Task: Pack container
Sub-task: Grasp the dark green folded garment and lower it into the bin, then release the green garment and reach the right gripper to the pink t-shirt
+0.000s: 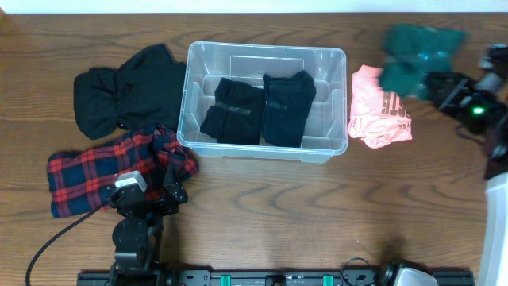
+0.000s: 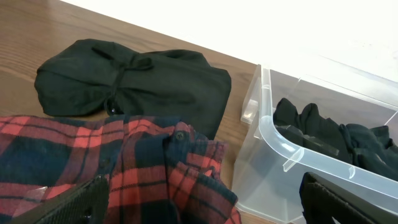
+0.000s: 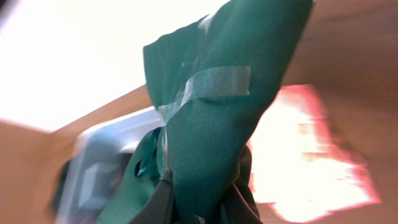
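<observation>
Overhead view of a wooden table. The clear container [image 1: 266,45] sits at upper centre, with two folded black clothes [image 1: 258,107] inside. In the upper right, the right gripper [image 3: 200,208] is clenched on a folded green garment [image 1: 417,52], near a pink top [image 1: 377,111]. That wrist view is blurred, so how securely the cloth is held is unclear. In the lower left, the left gripper [image 2: 205,208] hovers over a plaid shirt [image 1: 103,171] with jaws spread, holding nothing. Risk: the folded green cloth could snag the container rim or drape outside it.
</observation>
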You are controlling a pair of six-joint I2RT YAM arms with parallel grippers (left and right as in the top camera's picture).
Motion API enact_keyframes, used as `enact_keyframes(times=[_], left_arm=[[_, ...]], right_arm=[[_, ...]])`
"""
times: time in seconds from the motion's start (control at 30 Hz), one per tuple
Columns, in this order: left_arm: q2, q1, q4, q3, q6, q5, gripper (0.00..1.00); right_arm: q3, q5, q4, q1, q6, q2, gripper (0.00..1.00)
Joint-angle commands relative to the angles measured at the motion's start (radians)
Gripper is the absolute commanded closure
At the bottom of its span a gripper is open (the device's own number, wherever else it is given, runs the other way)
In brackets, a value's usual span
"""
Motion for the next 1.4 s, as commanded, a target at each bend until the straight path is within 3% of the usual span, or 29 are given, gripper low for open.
enact_keyframes(times=[0.0,0.17,0.3,0.43,0.67,0.7,0.73,0.77,0.83,0.97,1.17,1.37], left_arm=[[-0.006,0.005,-0.008,-0.025,0.010,0.007,0.02],[-0.006,0.005,-0.008,-0.025,0.010,0.007,0.02],[-0.006,0.005,-0.008,-0.025,0.010,0.007,0.02],[-0.006,0.005,-0.008,-0.025,0.010,0.007,0.02],[-0.006,0.005,-0.008,-0.025,0.010,0.007,0.02],[-0.006,0.005,-0.008,-0.025,0.010,0.007,0.02],[-0.006,0.005,-0.008,-0.025,0.010,0.007,0.02],[-0.006,0.005,-0.008,-0.025,0.010,0.007,0.02],[-0.006,0.005,-0.008,-0.025,0.010,0.007,0.02],[-0.006,0.005,-0.008,-0.025,0.010,0.007,0.02],[-0.006,0.005,-0.008,-0.025,0.010,0.007,0.02],[-0.006,0.005,-0.008,-0.025,0.010,0.007,0.02]], right_arm=[[-0.002,-0.038,0.001,0.151,0.116,0.013,0.99],[-0.048,0.159,0.088,0.405,0.290,0.099,0.99],[-0.103,0.248,0.244,0.502,0.410,0.222,0.99],[-0.119,0.203,0.346,0.550,0.461,0.358,0.99],[-0.119,0.291,0.248,0.561,0.376,0.445,0.97],[-0.119,0.298,0.230,0.559,0.352,0.436,0.89],[-0.119,0.299,0.220,0.558,0.311,0.424,0.71],[-0.119,0.298,0.212,0.556,0.272,0.408,0.62],[-0.116,0.315,0.189,0.553,0.201,0.357,0.54],[-0.116,0.404,0.161,0.528,0.126,0.208,0.25],[-0.116,0.427,0.120,0.332,0.063,0.014,0.28],[-0.116,0.360,0.055,0.035,-0.072,0.101,0.19]])
